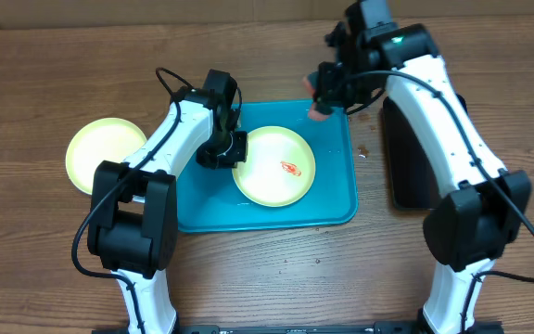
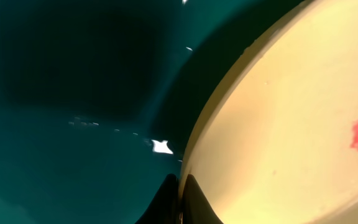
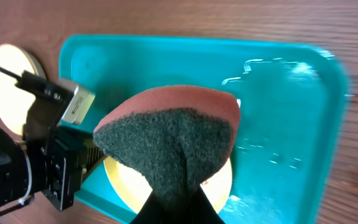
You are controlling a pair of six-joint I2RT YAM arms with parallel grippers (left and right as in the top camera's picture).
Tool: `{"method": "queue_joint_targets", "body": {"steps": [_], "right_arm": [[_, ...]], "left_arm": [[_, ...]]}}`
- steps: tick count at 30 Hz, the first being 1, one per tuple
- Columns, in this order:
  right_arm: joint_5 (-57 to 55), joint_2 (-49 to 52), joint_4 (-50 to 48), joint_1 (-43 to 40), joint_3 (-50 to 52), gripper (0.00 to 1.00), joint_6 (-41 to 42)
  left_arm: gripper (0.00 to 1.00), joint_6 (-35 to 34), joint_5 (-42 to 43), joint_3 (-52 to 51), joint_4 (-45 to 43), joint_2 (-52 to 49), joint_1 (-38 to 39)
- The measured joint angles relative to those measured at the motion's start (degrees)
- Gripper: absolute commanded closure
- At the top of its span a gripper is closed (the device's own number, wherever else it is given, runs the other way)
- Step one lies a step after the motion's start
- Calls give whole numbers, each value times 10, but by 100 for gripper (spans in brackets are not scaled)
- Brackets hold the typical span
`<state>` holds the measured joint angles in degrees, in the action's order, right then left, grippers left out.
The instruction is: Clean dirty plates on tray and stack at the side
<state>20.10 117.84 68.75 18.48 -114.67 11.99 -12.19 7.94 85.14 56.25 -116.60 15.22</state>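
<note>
A yellow-green plate (image 1: 269,167) lies in the middle of the turquoise tray (image 1: 334,190), which sits mid-table. A red smear (image 1: 290,168) marks the plate right of its centre. A second plate (image 1: 100,153), with no smear showing, rests on the table (image 1: 267,278) off the tray's left edge.

The left gripper (image 1: 226,151) is at the dirty plate's left rim. The right gripper (image 1: 327,93) hangs over the tray's far right corner, clamped on a sponge (image 1: 322,111).

We judge the plate light, stiff and smooth. It would likely skid on the glossy tray, which glints as if wet. The raised rim is the only place to pinch it, and holding there leaves the smear free for wiping.

The left wrist view alone shows the grip: dark fingertips (image 2: 166,202) sit on either side of the rim, apparently pinching it. The right wrist view alone shows the sponge's dark green scouring face (image 3: 173,140) over a red-brown back. Only the overhead view shows how far the sponge is from the smear.
</note>
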Motion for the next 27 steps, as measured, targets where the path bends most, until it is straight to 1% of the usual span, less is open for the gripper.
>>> {"method": "queue_joint_targets", "body": {"steps": [1, 2, 4, 6, 8, 10, 12, 13, 15, 18, 24, 27], "right_arm": [[0, 7, -3, 9, 0, 95, 0], [0, 13, -5, 17, 0, 95, 0], [-2, 23, -7, 31, 0, 95, 0], [-8, 29, -6, 42, 0, 95, 0], [-14, 30, -5, 46, 1, 95, 0], [-18, 30, -5, 46, 1, 95, 0], [-25, 30, -1, 45, 1, 95, 0], [-25, 30, -1, 44, 1, 95, 0], [-26, 30, 2, 44, 1, 95, 0], [-27, 30, 6, 44, 1, 95, 0], [-28, 30, 9, 47, 6, 96, 0], [-30, 30, 2, 53, 31, 96, 10]], "left_arm": [[96, 6, -11, 0, -1, 0, 0], [92, 11, -20, 0, -1, 0, 1], [77, 17, -32, 0, -1, 0, 2], [67, 8, -39, 0, 6, 0, 2], [63, -9, -38, 0, 22, 0, 2], [62, -26, -26, 0, 36, 0, 2], [64, -46, -5, -5, 32, 0, 2], [68, -54, 0, -10, 26, 0, 2], [76, -70, 8, -35, -4, 0, 2], [96, -87, 15, -70, -33, 3, 1], [96, -102, 27, -77, -50, 10, -4], [96, -102, 36, -79, -54, 10, -11]]}}
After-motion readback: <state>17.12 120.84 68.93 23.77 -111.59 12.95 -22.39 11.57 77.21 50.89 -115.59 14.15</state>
